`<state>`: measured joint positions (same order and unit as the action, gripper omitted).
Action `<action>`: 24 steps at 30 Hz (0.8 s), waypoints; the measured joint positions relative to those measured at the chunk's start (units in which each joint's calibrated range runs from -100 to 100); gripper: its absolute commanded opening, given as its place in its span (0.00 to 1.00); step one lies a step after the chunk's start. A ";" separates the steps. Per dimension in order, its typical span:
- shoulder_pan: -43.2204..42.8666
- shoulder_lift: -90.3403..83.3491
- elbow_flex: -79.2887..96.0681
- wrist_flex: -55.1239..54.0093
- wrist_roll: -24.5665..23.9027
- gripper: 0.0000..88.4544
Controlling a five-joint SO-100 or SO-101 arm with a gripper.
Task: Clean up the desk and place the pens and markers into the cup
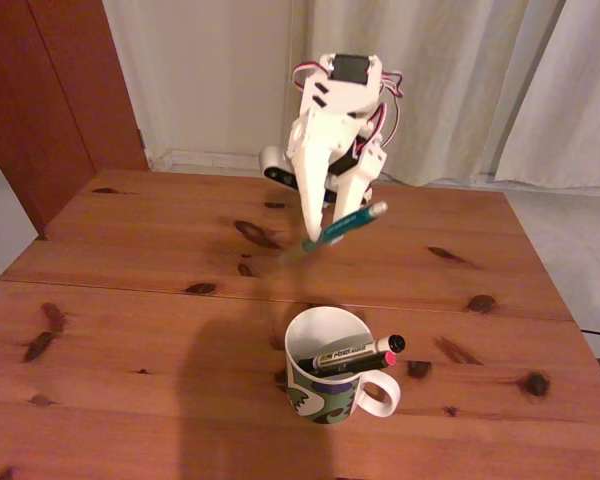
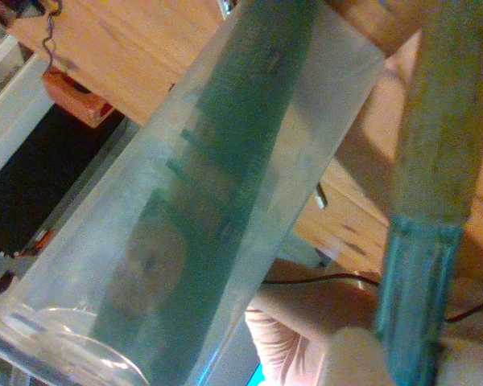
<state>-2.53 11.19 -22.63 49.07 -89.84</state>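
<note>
In the fixed view the white arm (image 1: 340,110) rises at the far edge of the desk (image 1: 130,330), its wrist bent so the gripper (image 1: 318,228) points more toward the camera than down. The long white fingers (image 1: 312,190) are clenched on the teal-green pen (image 1: 345,225), which lies slanted across them — its pale end up to the right, its darker end low to the left — held clear of the wood, above the far plank beyond the seam. On the near plank stands the camouflage mug (image 1: 332,375), white inside, green and blue outside, its handle turned to the right. Two things already rest in it, leaning over the right rim: the white marker (image 1: 355,352) with its black cap, and beneath it the thin black pen (image 1: 365,364) showing a red tip. The mug is well apart from the gripper, nearer the camera.

The wrist view looks very close along the gripper. A translucent cup-like thing fills the left and centre, blurred, with a dark green streak running through it. On the right the pen (image 2: 423,265) runs top to bottom — a teal ribbed section below, a tan-lit stretch above. Behind, slanted, shows the reddish wood of the desk (image 2: 137,56); a thin dark cable (image 2: 322,280) crosses low down.
</note>
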 measured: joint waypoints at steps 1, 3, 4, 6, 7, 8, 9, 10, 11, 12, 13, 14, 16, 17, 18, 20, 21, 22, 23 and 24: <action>0.00 0.51 0.00 -0.91 -0.10 0.01; -0.29 1.78 0.00 -2.32 -0.24 0.01; -0.59 2.37 0.00 -3.15 -0.24 0.01; -1.25 3.81 0.00 -4.98 -0.24 0.01; -1.54 4.49 0.00 -5.89 -0.24 0.01; -1.69 5.00 0.00 -6.89 -0.24 0.01; -1.76 5.42 0.00 -7.80 -0.24 0.01; -1.76 5.76 0.00 -8.46 -0.24 0.01; -1.91 5.93 0.00 -9.29 -0.24 0.01; -2.27 6.02 0.00 -9.87 -0.24 0.01; -2.57 6.02 0.00 -10.20 -0.24 0.01; -3.01 6.02 0.00 -10.37 -0.24 0.01; -4.03 6.02 0.00 -10.70 -0.24 0.01; -4.40 6.02 0.00 -10.87 -0.24 0.01; -4.69 6.02 0.00 -10.87 -0.24 0.01; -4.99 6.02 0.00 -10.87 -0.24 0.01; -5.28 6.02 0.08 -10.87 -0.24 0.01; -5.50 6.02 0.59 -10.87 -0.24 0.01; -5.72 6.02 1.10 -10.95 -0.24 0.01; -6.09 6.02 1.78 -10.95 -0.24 0.01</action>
<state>-8.62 17.20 -20.85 38.12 -90.09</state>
